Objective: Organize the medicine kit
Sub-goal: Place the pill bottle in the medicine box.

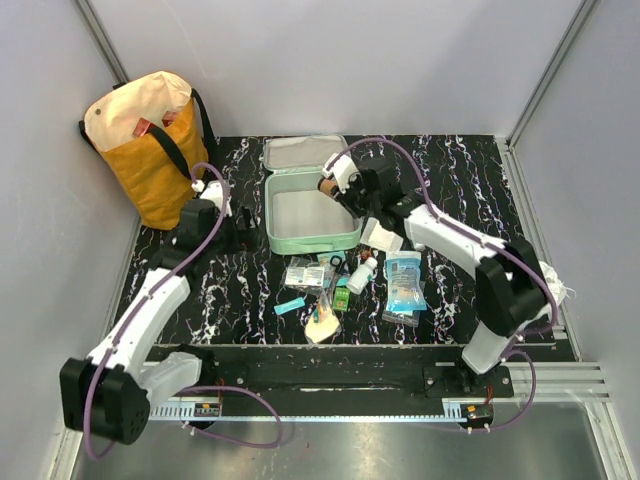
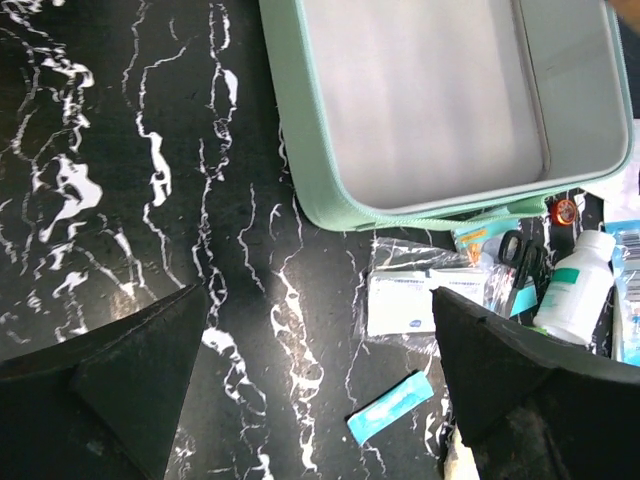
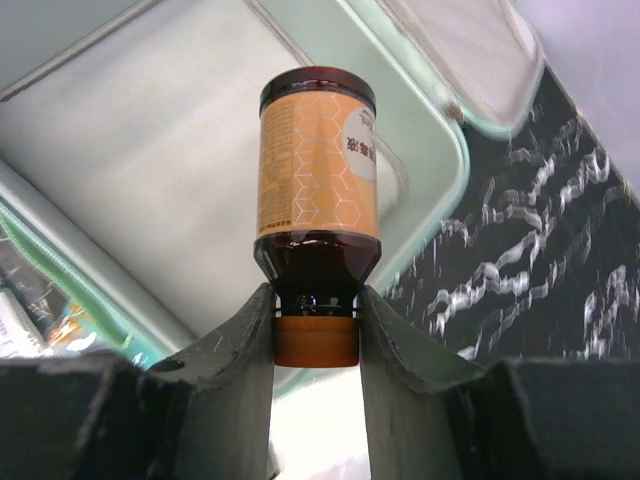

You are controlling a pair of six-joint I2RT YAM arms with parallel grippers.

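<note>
The medicine kit (image 1: 314, 243) lies open at the table's middle, a mint-green case with pale grey lining and its lid flat behind it. It looks empty. My right gripper (image 1: 338, 186) is shut on the orange cap of a brown bottle (image 1: 326, 185) with an orange label. It holds the bottle over the kit's right side. In the right wrist view the bottle (image 3: 318, 170) points away from the gripper (image 3: 316, 330) above the lining (image 3: 130, 160). My left gripper (image 2: 318, 295) is open and empty over the table, left of the kit (image 2: 310, 170).
A yellow-and-cream tote bag (image 1: 150, 145) stands at the back left. Loose items lie in front of the kit: a white bottle (image 2: 575, 285), scissors (image 2: 522, 262), a clear bag of white packets (image 2: 410, 300), a teal strip (image 2: 390, 408), a blue packet (image 1: 404, 280) and a white pad (image 1: 381, 235).
</note>
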